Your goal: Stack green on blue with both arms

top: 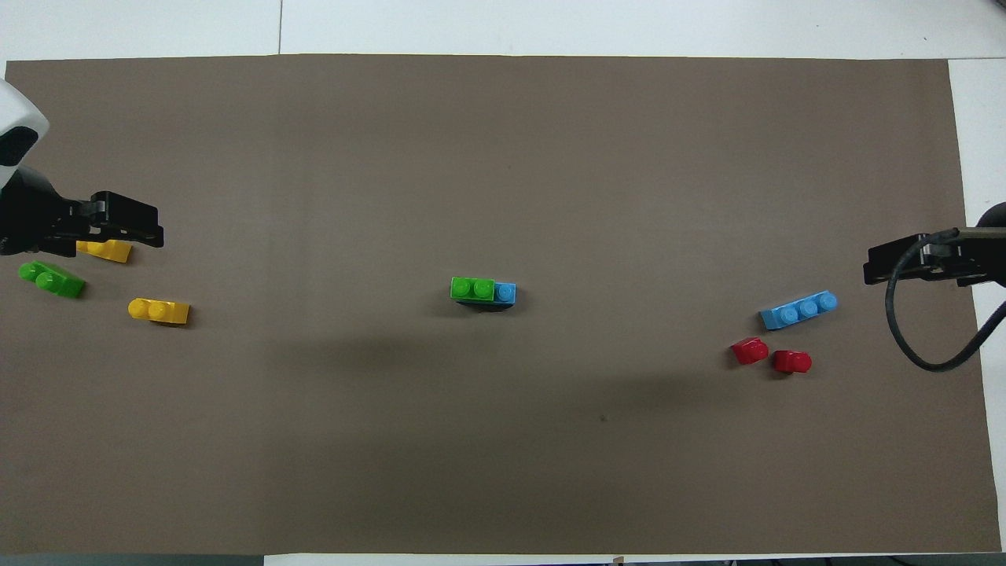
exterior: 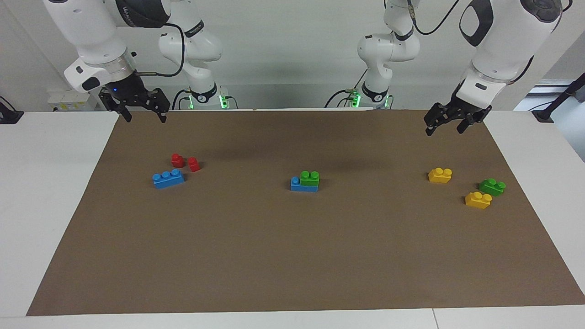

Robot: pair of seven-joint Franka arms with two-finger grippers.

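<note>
Mid-desk: green brick point(exterior: 310, 177) seated on blue brick point(exterior: 303, 184), one blue stud left bare. Stack looks done. Left claw point(exterior: 446, 123) and right claw point(exterior: 142, 113) hang wide open, empty, well apart from the stack, apparently pulled clear to avoid knocking it.

Both arms are built of glossy white rounded shells with dark grey bands at the joints. A brushed metal ring joins each wrist to its black pincer. The right pincer point(exterior: 142, 111) has two black link-type fingers and a small blue indicator light on its body. The left pincer point(exterior: 445, 122) is of the same black construction. Black cables run along both arms, with a loose loop at the right wrist. Green lights glow at both bases.
</note>
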